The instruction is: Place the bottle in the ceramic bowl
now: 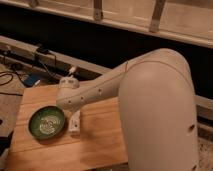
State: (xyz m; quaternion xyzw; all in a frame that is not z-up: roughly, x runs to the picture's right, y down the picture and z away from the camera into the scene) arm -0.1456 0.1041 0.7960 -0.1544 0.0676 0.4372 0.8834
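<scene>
Quick status for you: the job isn't done yet. The ceramic bowl [46, 122] has nothing in it; you can see its pale speckled middle with no bottle across it. The bottle [75, 124] is outside the bowl, just right of its rim. It's a slim whitish shape running lengthwise, away from the bowl's near side. It rests on the wooden tabletop [102, 137], but I can't tell whether it touches the rim.

Your claw [74, 110] sits at the far end of the bottle, up and to the right of the bowl, tucked under the wrist of the arm [100, 90]. The arm covers most of it, so I can't tell if it's spread, pressed together or pinching the bottle; don't take my word either way.

My read is that you're at the grasp step, with the whole transfer left. You'd need a firm hold on the bottle, a lift clear of the rim, a short carry left until it's over the bowl's centre, then lower and let go.

One guess: the bottle looks about as long as the bowl is wide, so it'll probably lie across the dish rather than drop in neatly. Aim for the middle; an off-centre drop could tip it back over the right-hand rim.
</scene>
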